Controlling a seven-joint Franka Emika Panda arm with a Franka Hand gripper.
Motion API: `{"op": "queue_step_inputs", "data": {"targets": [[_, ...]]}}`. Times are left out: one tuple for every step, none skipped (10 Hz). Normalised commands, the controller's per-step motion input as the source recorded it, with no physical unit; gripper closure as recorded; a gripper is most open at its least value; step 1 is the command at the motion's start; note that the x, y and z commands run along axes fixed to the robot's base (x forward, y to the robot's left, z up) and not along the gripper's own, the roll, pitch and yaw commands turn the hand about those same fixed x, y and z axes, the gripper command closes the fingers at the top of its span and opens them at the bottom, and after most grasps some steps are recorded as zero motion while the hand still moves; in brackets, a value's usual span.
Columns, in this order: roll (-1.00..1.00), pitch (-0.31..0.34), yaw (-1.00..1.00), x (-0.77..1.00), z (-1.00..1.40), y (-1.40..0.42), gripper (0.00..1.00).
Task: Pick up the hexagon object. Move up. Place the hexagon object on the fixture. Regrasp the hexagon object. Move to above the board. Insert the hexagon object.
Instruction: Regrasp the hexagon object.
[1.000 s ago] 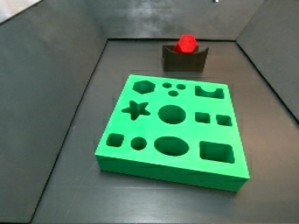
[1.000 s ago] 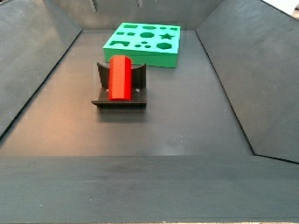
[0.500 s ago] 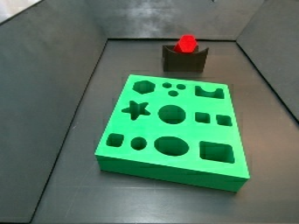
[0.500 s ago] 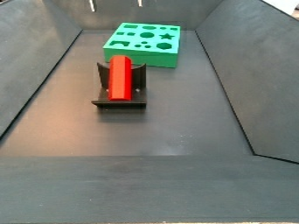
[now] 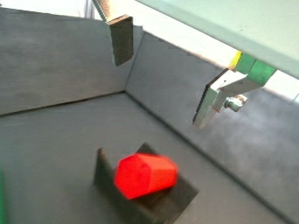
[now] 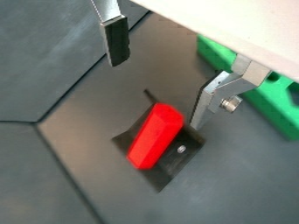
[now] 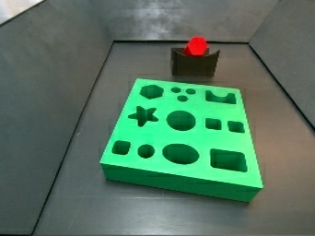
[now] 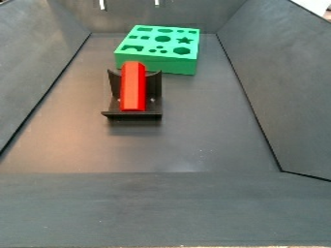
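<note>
One red piece is all this job turns on, and right now the hexagon object lies lengthwise in the notch of the fixture, resting on it and free of any grip; a side view shows its red end poking above the dark block. In both wrist views the prism sits below and between the two silver fingers, which stand well apart with nothing held, so the gripper hovers open above the fixture and clear of the piece. The green board lies on the floor a little way off, its hexagon hole in a corner cell near the fixture.

I'd judge the regrasp is the step in hand. To do it well, come straight down centred over the prism, set the pads on two opposite flat faces rather than on edges, and close squarely so it does not twist in the notch or roll out.

No brand, label or writing can be read anywhere
</note>
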Motion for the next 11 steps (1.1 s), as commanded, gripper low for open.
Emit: {"op": "queue_step_inputs", "data": {"targets": [[1.00,0.047,0.06,0.06,-0.01,-0.03,0.00],[1.00,0.062,0.07,0.07,-0.01,-0.03,0.00],[1.00,0.091,0.08,0.09,-0.01,-0.03,0.00],[1.00,0.112,0.10,0.09,-0.01,-0.04,0.00],[1.00,0.124,0.12,0.09,-0.02,-0.04,0.00],[0.75,0.120,0.14,0.09,-0.02,-0.04,0.00],[0.55,0.107,0.15,0.09,-0.02,-0.04,0.00],[0.38,0.090,0.16,0.09,-0.01,-0.03,0.00],[0.26,0.065,0.16,0.08,-0.01,-0.02,0.00],[0.20,0.036,0.17,0.07,-0.01,-0.03,0.00],[0.21,0.010,0.14,0.03,-1.00,0.07,0.00]]}}
